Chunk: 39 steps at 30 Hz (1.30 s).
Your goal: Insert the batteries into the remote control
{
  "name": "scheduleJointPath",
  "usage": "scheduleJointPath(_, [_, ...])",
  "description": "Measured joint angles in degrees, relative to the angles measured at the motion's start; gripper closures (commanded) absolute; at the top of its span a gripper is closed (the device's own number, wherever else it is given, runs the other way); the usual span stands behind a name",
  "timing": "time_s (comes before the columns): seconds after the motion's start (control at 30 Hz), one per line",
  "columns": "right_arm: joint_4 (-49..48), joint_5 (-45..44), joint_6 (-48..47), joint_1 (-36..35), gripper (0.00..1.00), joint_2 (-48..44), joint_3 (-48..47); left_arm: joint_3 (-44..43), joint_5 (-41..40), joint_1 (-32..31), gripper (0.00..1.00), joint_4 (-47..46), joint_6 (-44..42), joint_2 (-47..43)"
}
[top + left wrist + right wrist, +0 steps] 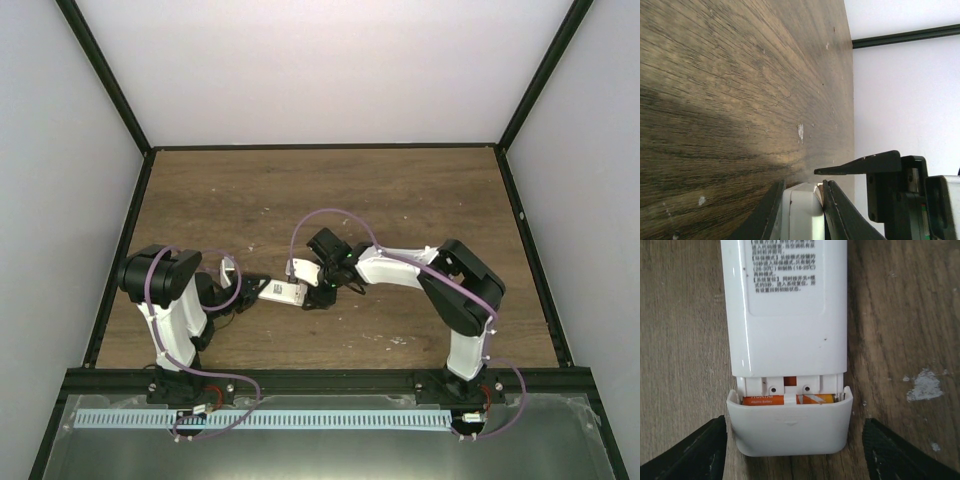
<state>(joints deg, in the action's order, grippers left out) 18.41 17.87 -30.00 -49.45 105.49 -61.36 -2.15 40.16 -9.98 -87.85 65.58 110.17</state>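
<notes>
The white remote control (281,292) lies back side up on the table between the two arms. My left gripper (255,290) is shut on its left end; in the left wrist view the white end (802,215) sits squeezed between the two fingers. In the right wrist view the remote (787,305) has its white battery cover (790,427) partly slid on. Two orange batteries (762,400) show in the gap above the cover. My right gripper (792,440) is open, with one finger on each side of the cover and not touching it. It also shows in the top view (320,297).
The brown wooden table (400,200) has white paint flecks (924,385). Black frame rails and pale walls close it in at the left, right and back. One black finger of the right gripper (860,164) shows close by in the left wrist view.
</notes>
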Motion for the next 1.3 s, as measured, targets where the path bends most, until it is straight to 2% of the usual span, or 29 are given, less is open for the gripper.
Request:
scheduleJointPath(0.5, [0.83,-2.1,-0.35,-0.02,0.3,-5.68,0.0,0.09,-0.02,0.0,0.94,0.0,0.0,0.0])
scheduleJointPath(1.3, [-1.86,-7.45,2.03,0.24,0.3,-0.85,-2.73,0.02,0.04,0.0,0.94,0.0,0.0,0.0])
